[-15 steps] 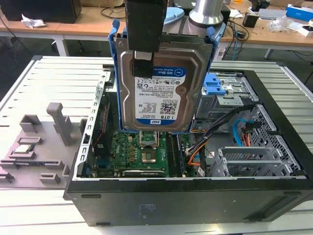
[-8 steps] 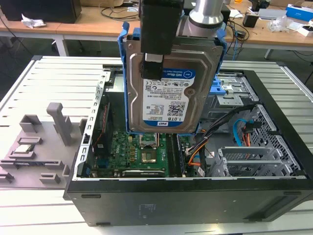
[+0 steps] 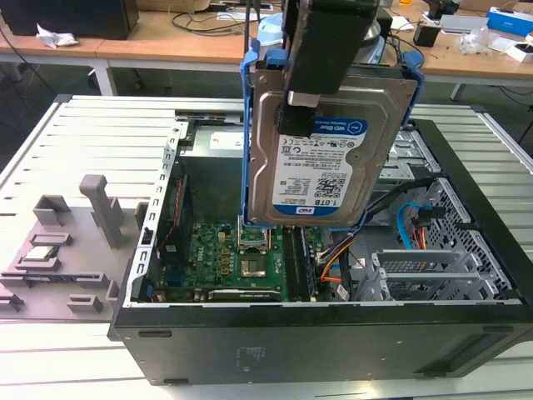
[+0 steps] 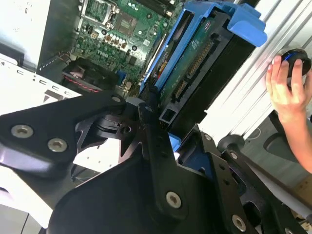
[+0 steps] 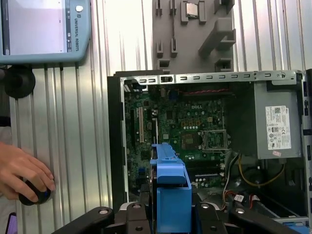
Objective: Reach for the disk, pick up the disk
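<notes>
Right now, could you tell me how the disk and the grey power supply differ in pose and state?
The disk hangs upright above the open case, held by the gripper; the power supply sits mounted inside the case. The disk wears a blue bracket around its edges; the power supply has none. Both are boxy metal parts bearing a white label.

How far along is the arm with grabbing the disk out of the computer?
Reaching and gripping look done: the gripper is shut on the disk, which hangs upright in its blue bracket, clear above the open computer case and its motherboard. In hand is the lifted disk. Nothing of the pickup itself appears left.
</notes>
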You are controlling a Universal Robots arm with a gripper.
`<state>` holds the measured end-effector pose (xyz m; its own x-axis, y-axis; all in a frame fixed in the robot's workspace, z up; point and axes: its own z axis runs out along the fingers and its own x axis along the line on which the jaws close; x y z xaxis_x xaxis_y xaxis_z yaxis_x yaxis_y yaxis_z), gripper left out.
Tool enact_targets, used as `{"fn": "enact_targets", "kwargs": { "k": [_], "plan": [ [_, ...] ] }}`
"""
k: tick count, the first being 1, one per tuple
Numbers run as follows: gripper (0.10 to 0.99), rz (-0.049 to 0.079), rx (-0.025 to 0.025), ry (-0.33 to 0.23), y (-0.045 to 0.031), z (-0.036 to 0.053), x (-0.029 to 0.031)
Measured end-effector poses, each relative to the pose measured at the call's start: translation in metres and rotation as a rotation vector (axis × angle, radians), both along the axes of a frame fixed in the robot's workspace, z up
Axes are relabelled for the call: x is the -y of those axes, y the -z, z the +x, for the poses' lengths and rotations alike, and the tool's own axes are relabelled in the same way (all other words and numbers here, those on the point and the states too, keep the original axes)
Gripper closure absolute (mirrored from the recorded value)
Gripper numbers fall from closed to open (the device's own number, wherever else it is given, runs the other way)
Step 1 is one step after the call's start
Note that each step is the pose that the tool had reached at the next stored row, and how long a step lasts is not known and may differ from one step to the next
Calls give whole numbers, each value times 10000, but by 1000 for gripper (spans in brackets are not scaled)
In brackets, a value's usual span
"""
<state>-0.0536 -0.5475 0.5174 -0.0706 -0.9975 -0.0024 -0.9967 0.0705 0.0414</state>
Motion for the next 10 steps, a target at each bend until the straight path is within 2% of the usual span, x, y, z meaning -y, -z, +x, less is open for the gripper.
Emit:
{"fn": "enact_targets", "kwargs": {
  "k": [10],
  "plan": [
    [718, 2, 0, 0, 2, 203, 0]
  ]
}}
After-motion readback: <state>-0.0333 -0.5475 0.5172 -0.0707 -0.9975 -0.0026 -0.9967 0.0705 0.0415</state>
